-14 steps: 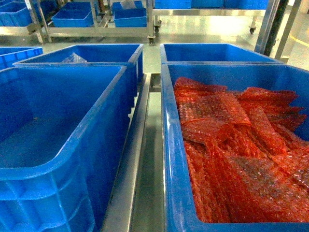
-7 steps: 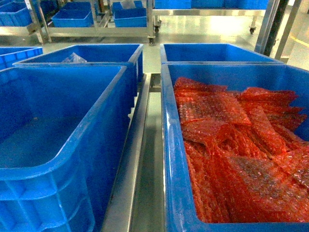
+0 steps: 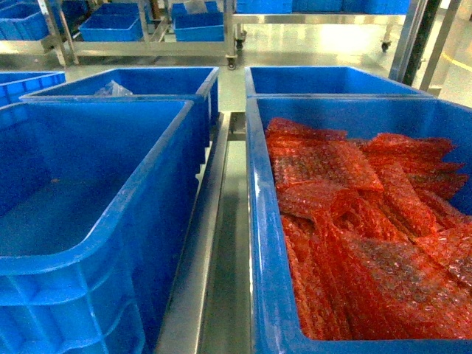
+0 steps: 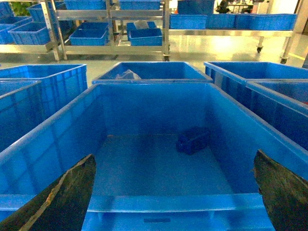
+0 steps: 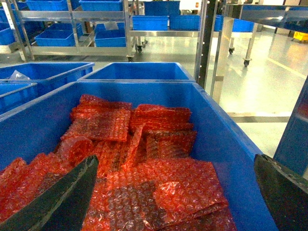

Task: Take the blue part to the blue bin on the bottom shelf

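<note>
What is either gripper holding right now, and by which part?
Nothing. The left gripper is open above the bin holding the blue part; the right gripper is open over the red bubble-wrap bags.

dark, tapered fingers (image 4: pixel 62 197), scuffed, worn edges

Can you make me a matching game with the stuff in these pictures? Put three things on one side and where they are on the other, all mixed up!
Things:
1. blue part
2. red bubble wrap bags
3. clear plastic bag

Places:
A. piled in the big bin on the right
B. in the far bin at the back left
C. lying alone on the floor of the big bin on the left

Right pairs: 1-C, 2-A, 3-B
</note>
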{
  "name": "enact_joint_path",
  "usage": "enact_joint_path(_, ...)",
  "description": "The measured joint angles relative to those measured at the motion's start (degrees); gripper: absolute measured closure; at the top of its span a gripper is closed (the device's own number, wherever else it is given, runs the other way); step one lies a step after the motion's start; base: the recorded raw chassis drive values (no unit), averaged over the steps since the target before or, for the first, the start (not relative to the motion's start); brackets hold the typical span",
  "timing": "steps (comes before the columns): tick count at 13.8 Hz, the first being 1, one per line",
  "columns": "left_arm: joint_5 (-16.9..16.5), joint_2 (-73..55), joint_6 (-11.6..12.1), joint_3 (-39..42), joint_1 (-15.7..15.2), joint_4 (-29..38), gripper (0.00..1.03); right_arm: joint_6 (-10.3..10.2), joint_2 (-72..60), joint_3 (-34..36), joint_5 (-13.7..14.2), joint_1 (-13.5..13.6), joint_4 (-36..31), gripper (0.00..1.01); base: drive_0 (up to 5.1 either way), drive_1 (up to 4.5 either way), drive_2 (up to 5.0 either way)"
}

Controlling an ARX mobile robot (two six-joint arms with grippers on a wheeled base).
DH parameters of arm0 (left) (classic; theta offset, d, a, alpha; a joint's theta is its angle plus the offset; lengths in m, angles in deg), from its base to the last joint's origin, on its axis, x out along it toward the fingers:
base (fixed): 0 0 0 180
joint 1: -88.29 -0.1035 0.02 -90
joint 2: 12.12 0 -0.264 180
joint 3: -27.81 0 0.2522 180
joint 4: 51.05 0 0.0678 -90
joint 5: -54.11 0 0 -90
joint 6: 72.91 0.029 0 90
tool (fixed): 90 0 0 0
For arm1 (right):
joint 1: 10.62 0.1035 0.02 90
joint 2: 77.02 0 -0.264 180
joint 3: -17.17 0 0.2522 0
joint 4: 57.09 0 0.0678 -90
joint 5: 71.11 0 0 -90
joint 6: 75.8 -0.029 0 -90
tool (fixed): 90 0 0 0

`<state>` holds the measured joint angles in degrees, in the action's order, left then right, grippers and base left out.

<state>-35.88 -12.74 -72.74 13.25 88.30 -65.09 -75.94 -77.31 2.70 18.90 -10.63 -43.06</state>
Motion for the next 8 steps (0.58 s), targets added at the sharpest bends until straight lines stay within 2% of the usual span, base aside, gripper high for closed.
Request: enact_joint_path(8, 0.0, 0.0, 0.0, 0.0, 0.0, 0.0, 0.05, 0.0, 0.0, 0.0, 0.0, 0.0, 0.0, 0.03, 0.0, 0.00, 0.0)
